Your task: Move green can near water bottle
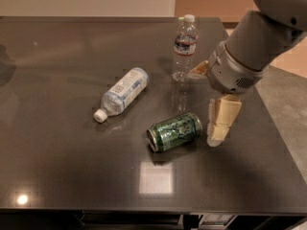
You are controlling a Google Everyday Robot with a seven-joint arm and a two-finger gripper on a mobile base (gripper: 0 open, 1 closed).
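The green can (pixel 174 131) lies on its side on the dark table (pixel 57 166), front of middle, its silver end facing front-left. The water bottle (pixel 184 48) stands upright behind it, slim and clear with a dark label band and white cap. My gripper (pixel 217 135) hangs from the grey arm (pixel 254 47) just to the right of the can, its cream fingers (pixel 220 120) pointing down close above the table. It holds nothing and stands a small gap from the can's right end.
A stouter bottle (pixel 121 94) with a white and light-blue label lies on its side left of the can, cap toward the front-left. The table's right edge (pixel 276 128) runs close behind the gripper, with floor beyond.
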